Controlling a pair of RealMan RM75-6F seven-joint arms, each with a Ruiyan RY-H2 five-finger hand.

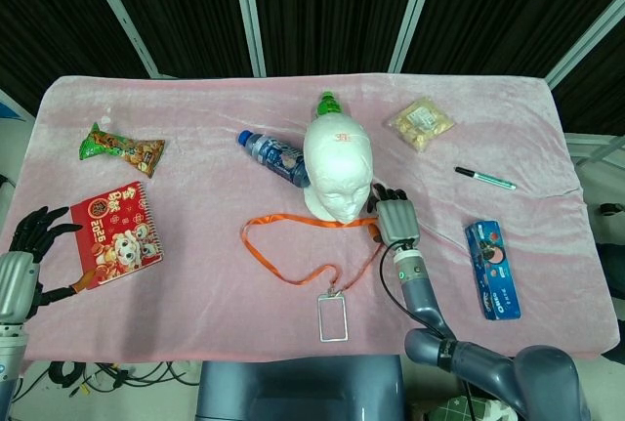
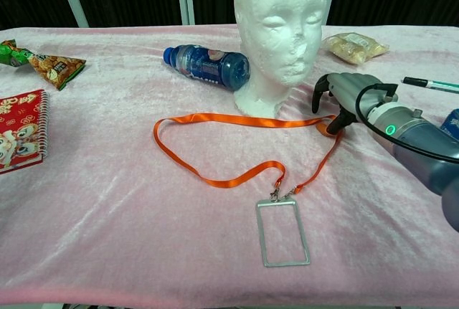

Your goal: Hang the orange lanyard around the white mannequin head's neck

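Note:
The white mannequin head (image 1: 337, 167) (image 2: 280, 29) stands upright mid-table. In front of it the orange lanyard (image 1: 293, 270) (image 2: 215, 119) lies flat in a loop, its clear badge holder (image 1: 332, 315) (image 2: 283, 231) nearest me. My right hand (image 1: 395, 218) (image 2: 344, 94) is at the loop's right bend, just right of the head's base. Its fingers curl down over the strap and the thumb touches the bend, with a gap still showing between thumb and fingers. My left hand (image 1: 24, 245) hovers by the table's near-left edge, fingers spread, holding nothing.
A blue bottle (image 1: 273, 157) lies left of the head and a green-capped bottle (image 1: 328, 104) behind it. A red notebook (image 1: 117, 221) and a snack bag (image 1: 122, 147) are at the left. A snack packet (image 1: 420, 123), a pen (image 1: 485, 179) and a blue biscuit pack (image 1: 492, 270) sit at the right.

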